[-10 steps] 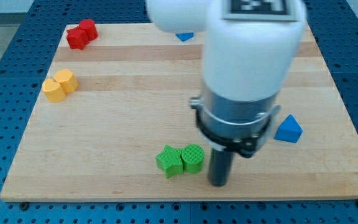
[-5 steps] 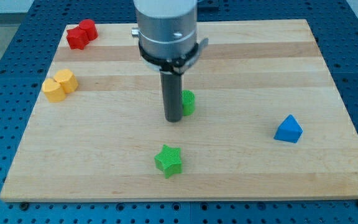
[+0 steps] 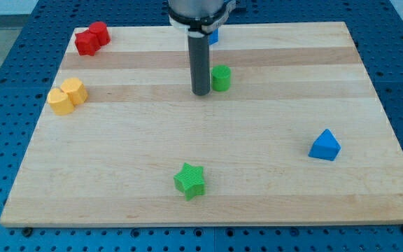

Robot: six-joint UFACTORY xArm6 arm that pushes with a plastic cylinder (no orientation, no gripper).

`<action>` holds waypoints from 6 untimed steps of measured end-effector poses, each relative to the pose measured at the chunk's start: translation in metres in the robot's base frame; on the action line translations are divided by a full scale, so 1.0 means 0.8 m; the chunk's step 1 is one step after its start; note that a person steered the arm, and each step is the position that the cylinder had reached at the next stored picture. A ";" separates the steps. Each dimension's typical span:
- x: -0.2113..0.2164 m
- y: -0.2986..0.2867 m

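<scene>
Camera view: my tip (image 3: 201, 92), a bare rod with no pincer to open or close, rests against the left side of the green ribbed plastic cylinder (image 3: 220, 78); a green plastic star (image 3: 190, 180) lies well below that cylinder.

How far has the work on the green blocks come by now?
Looks done: the green cylinder stands near the view's top, far from the green star near the bottom. In hand: my tip is at the cylinder's left side, seemingly touching. Not touched: the red pair, yellow pair and blue pyramid.
</scene>
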State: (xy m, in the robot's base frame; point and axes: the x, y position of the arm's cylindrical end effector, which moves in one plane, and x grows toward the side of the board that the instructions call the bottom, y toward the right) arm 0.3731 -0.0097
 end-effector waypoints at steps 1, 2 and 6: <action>-0.007 0.093; -0.035 0.160; -0.025 -0.021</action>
